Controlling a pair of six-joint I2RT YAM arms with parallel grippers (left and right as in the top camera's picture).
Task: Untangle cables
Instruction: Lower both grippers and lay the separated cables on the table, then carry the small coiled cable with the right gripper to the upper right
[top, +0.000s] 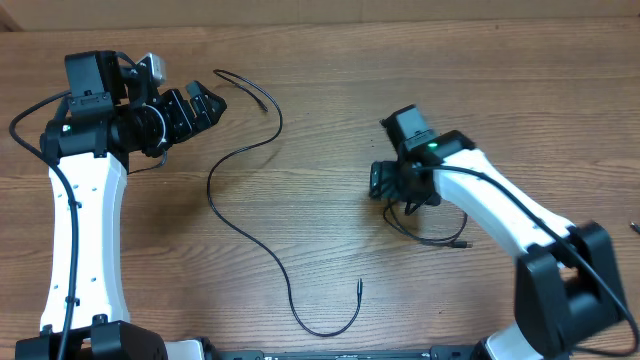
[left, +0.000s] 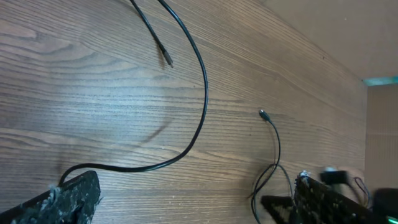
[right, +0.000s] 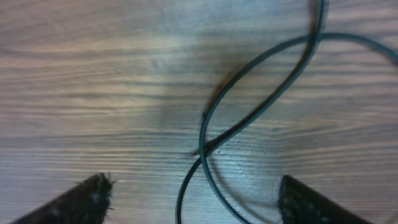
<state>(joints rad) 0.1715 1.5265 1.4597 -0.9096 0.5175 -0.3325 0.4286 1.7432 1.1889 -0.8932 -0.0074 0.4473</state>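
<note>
The left hand (top: 195, 108) is released, its fingers spread and holding nothing. The long cable (top: 245, 230) lies on the bench (top: 330, 80) just ahead of the fingertips. From there it winds away past the hand toward the near edge. The right hand (top: 388, 182) is released too, fingers wide apart above the second cable (right: 261, 109). That cable's crossed loop lies flat between the fingertips, touching neither.

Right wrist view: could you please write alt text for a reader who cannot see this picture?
A thin black cable lies in crossing loops on a wooden table, seen close from above. The right gripper is open over it, its two dark fingertips at the lower corners, the cable ungripped between them.
</note>
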